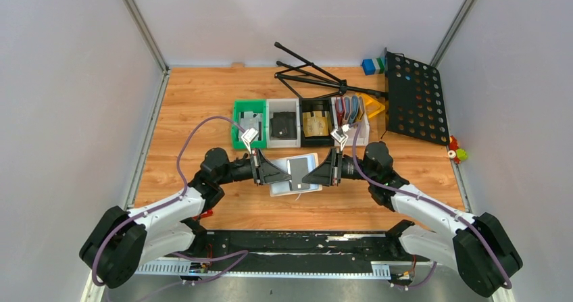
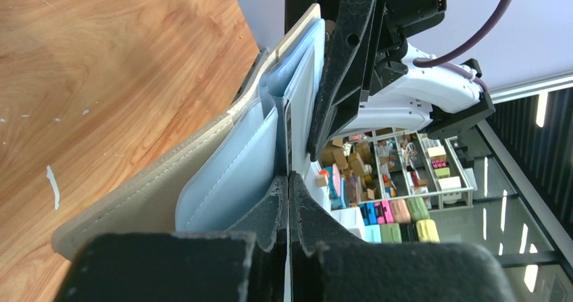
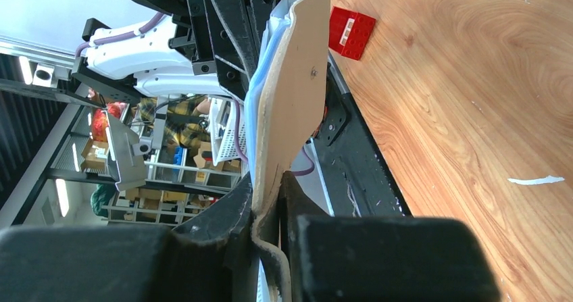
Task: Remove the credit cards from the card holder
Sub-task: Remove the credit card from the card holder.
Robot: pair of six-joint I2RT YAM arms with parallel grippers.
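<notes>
The pale grey-blue card holder (image 1: 280, 188) hangs open well above the wooden table, held between my two grippers. A dark credit card (image 1: 298, 169) lies across its middle. In the left wrist view the holder's blue pockets (image 2: 230, 173) fan out, and the card's thin edge (image 2: 287, 126) runs straight into my left gripper (image 2: 288, 177), which is shut on it. My right gripper (image 3: 270, 180) is shut on the holder's beige outer flap (image 3: 297, 79), which bends between the fingers. From above, the left gripper (image 1: 286, 174) and the right gripper (image 1: 309, 178) face each other, tips a card's width apart.
A row of bins stands behind: green (image 1: 238, 128), white (image 1: 282, 103), black (image 1: 316, 102), and one with upright wallets (image 1: 351, 109). A black perforated music stand (image 1: 415, 99) lies at the back right. A red brick (image 3: 351, 32) sits near the left arm's base.
</notes>
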